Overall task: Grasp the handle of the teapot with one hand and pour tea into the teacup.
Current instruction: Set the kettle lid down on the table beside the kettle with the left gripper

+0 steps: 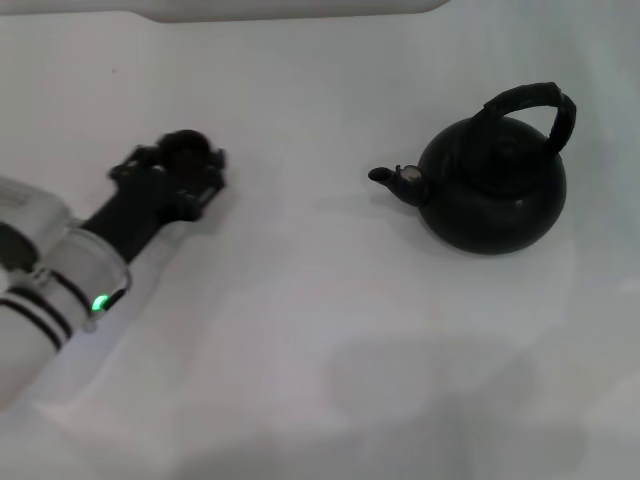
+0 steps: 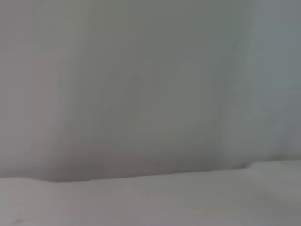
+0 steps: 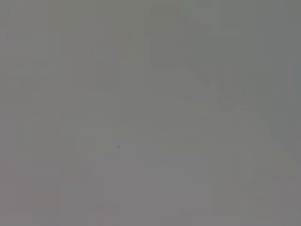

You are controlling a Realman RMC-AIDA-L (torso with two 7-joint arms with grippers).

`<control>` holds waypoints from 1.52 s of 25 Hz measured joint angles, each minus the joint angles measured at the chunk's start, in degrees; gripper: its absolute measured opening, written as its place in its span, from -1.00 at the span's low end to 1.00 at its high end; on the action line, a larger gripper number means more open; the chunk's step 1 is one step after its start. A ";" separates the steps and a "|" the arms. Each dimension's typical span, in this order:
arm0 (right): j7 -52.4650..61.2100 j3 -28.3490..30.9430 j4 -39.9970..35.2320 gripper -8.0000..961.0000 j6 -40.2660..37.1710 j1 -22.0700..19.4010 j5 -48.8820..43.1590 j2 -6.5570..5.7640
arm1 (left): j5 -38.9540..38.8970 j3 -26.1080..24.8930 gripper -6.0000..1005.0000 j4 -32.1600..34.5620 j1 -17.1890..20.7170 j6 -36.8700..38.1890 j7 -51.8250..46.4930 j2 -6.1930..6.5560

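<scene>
Left pincer (image 1: pixel 190 160), grip state unclear, sits well apart from the teapot (image 1: pixel 490 185) across bare table (image 1: pixel 300 300).

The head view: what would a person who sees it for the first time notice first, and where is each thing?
The dark round teapot draws the eye first; it stands upright on the right side of the white table, its arched handle on top and its short spout pointing toward the robot's left. Next comes the left gripper, black, reaching in from the left edge and well apart from the teapot. No cup can be made out.
</scene>
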 joint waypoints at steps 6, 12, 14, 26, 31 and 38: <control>0.00 0.00 0.00 0.80 0.00 0.00 -0.02 0.00 | 10.13 0.05 0.40 -1.66 -1.70 3.12 -0.02 0.10; 0.00 0.00 0.00 0.80 0.00 0.02 -0.01 0.00 | 15.50 0.04 0.40 -1.72 -1.67 2.96 -0.02 0.06; 0.00 0.00 0.00 0.80 0.00 0.06 -0.02 -0.03 | 15.78 0.04 0.40 -1.73 -1.50 2.76 -0.02 0.05; 0.00 -0.30 -0.13 0.80 0.00 0.32 -0.02 -0.18 | 17.49 0.03 0.40 -1.90 -0.10 3.17 -0.02 -0.14; 0.00 -0.39 -0.16 0.80 0.00 0.35 -0.10 -0.18 | 17.62 0.19 0.40 -1.90 0.30 3.26 -0.02 -0.17; 0.00 -0.39 -0.64 0.80 0.00 0.33 -0.10 -0.10 | 17.26 0.16 0.40 -1.90 0.78 3.27 -0.02 -0.23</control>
